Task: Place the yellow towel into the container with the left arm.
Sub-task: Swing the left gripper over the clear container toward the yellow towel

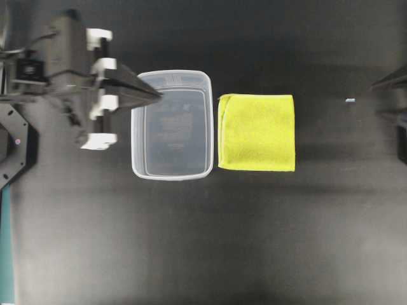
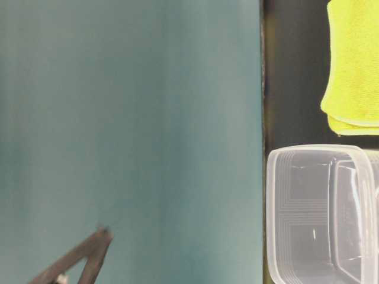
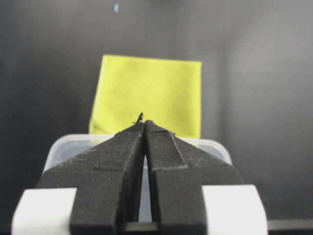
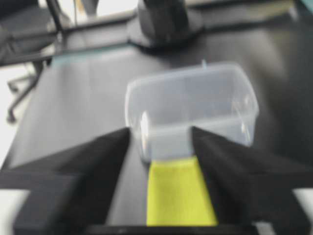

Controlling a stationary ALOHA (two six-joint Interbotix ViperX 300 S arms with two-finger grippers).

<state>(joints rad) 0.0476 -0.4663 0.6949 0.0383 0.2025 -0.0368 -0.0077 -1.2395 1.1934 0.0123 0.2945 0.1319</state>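
Overhead: yellow towel (image 1: 257, 133) just beside container (image 1: 172, 124), edges apart.

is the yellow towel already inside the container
No, the yellow towel lies flat on the table just right of the container, which holds nothing.

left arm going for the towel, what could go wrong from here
1. The left hand is shut and sits over the tub's near rim, with the towel on the far side. If it drops too early while crossing, it could clip the rim and shove the light tub.
2. Its fingers are still together; reaching the towel like that would push the cloth, not pinch it.
3. The towel lies almost against the tub wall, so a grab at that edge could snag the tub.
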